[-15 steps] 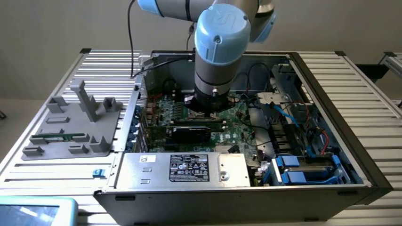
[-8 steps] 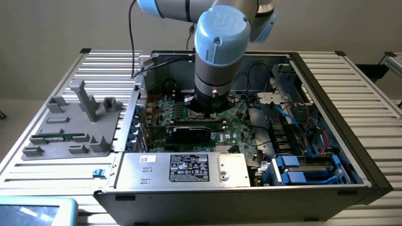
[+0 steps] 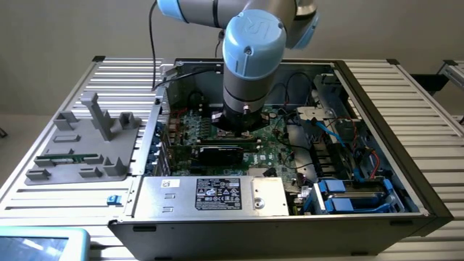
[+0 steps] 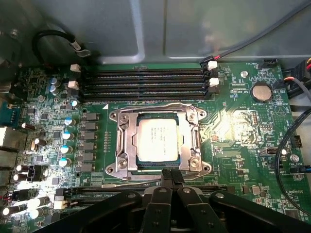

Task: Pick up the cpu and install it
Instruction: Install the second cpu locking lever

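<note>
Off toward the exterior view's left, well apart from the gripper, a grey fixture tray (image 3: pixel 80 142) lies on the slatted table (image 3: pixel 43 163), with a long narrow green memory stick (image 3: pixel 67 159) resting in one of its slots; a small blue clip (image 3: pixel 112 199) sits at the table's near edge, close to the case's corner. The open computer case (image 3: pixel 377 109) takes the middle of the table, its metal walls rising on every side of the arm (image 3: pixel 250 60), which reaches down into it at a tilt. The gripper (image 4: pixel 171 177) is clenched, its two fingertips pressed together with nothing between them, poised just at the near edge of the socket frame (image 4: pixel 121 145). The cpu (image 4: pixel 157 139) lies flat inside that frame (silvery top up, seated square with the opening), just beyond the fingertips and apart from them. Beyond the socket, farther from the gripper, four dark memory slots (image 4: pixel 146 82) run side by side up to the case wall, so free room there is narrow. On the gripper's near side a long black slot (image 4: pixel 97 194) runs right beside the frame's edge. Toward the exterior view's right of the gripper, loose black and blue cables (image 3: pixel 326 130) crowd the space between the motherboard (image 4: pixel 243 126) and the drive bays (image 3: pixel 348 196), whose blue tabs stand near the case's front corner.
</note>
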`<state>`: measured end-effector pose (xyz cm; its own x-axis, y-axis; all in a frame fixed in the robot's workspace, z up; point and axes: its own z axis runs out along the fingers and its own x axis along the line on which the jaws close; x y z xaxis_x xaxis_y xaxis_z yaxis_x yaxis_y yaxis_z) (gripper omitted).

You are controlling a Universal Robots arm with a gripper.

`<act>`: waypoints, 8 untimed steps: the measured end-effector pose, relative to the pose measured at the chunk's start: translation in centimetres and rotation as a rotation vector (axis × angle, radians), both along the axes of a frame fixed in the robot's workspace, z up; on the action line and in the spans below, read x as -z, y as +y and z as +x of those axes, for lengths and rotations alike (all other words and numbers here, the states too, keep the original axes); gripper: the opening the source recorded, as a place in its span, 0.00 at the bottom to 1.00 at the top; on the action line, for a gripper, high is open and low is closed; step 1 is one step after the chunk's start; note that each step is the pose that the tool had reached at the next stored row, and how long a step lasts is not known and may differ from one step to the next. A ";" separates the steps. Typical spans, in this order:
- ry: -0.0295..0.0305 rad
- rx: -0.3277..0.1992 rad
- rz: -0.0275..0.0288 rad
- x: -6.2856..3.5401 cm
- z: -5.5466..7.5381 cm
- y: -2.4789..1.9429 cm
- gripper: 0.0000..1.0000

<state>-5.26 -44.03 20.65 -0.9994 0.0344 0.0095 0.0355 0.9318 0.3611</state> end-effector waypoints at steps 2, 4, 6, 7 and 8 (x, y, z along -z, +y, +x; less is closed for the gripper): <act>-0.0001 0.000 0.0009 0.05 0.0 0.09 0.09; -0.0003 0.001 0.0025 0.11 0.0 0.19 0.09; -0.0001 0.000 0.0025 0.11 0.0 0.19 0.09; 0.0000 0.001 0.0026 0.17 0.0 0.20 0.09; 0.0001 0.001 0.0054 0.31 0.0 0.19 0.09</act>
<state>-5.27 -43.84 20.34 -0.9993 0.0350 0.0098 0.0362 0.9298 0.3662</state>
